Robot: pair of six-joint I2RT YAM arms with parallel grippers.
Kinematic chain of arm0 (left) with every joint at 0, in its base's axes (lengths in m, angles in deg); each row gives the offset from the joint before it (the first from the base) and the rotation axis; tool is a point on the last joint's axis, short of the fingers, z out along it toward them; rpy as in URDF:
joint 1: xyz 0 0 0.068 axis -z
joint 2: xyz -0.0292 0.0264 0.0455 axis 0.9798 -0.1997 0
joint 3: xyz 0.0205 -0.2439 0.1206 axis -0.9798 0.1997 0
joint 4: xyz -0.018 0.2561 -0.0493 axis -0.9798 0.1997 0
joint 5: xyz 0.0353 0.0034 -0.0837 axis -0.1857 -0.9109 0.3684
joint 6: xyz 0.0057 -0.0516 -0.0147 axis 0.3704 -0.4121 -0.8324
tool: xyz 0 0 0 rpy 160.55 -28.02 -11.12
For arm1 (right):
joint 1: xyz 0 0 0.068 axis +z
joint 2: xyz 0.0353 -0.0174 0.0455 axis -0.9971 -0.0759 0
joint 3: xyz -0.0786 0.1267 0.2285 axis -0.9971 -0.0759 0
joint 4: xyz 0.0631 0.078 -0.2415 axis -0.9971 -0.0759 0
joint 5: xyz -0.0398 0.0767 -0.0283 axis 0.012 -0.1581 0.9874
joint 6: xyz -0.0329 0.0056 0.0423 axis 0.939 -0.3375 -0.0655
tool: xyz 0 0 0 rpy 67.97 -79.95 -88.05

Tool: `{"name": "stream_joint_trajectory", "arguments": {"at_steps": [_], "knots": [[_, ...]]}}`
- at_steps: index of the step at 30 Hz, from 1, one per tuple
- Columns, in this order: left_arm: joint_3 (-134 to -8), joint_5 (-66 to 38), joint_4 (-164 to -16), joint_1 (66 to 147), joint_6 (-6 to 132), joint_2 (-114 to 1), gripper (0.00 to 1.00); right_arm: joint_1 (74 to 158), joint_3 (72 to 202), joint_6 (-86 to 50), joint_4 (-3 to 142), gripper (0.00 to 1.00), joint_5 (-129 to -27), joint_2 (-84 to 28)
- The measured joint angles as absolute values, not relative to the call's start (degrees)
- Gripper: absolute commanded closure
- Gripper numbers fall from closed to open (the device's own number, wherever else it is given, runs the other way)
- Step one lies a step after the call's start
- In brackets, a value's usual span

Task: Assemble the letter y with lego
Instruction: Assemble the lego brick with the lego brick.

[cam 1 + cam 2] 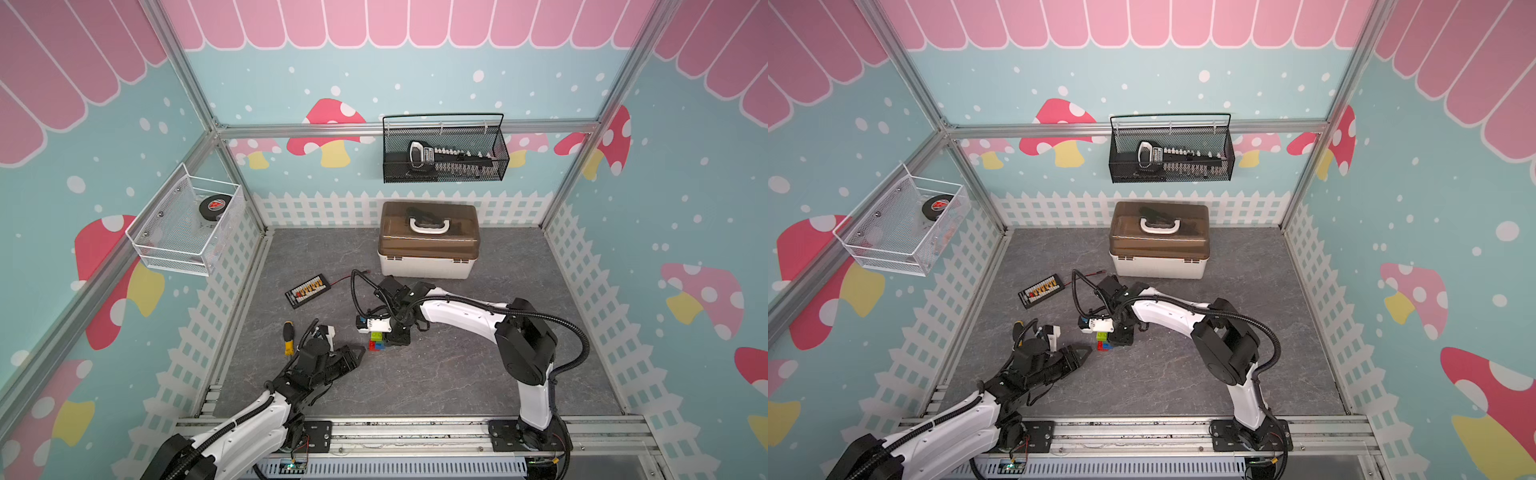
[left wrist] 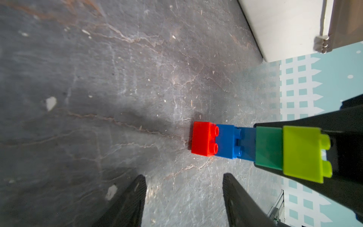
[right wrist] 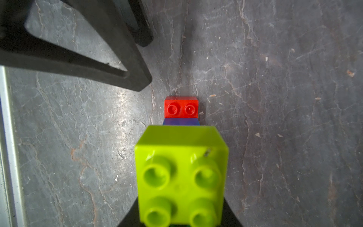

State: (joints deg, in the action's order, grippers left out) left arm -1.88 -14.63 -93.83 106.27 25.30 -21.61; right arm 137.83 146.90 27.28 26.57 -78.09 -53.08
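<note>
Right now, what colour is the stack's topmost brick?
The top brick is lime green, clearest in the right wrist view.

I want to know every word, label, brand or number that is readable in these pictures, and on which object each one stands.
No text can be read in any view.
black puck in the white wire basket: red mark, too small to read.
tool in the black mesh basket: pale label, blurred.
lime brick: no lettering legible on its studs.
</note>
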Motion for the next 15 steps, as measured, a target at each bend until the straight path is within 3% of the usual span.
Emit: {"name": "stream_joint_trajectory", "arguments": {"at_steps": [15], "knots": [[-3.67,-14.72,-98.09,106.18,25.63,-28.1,0.38,137.89,147.3,26.34,26.53,0.77,-78.18,-53.3]]}}
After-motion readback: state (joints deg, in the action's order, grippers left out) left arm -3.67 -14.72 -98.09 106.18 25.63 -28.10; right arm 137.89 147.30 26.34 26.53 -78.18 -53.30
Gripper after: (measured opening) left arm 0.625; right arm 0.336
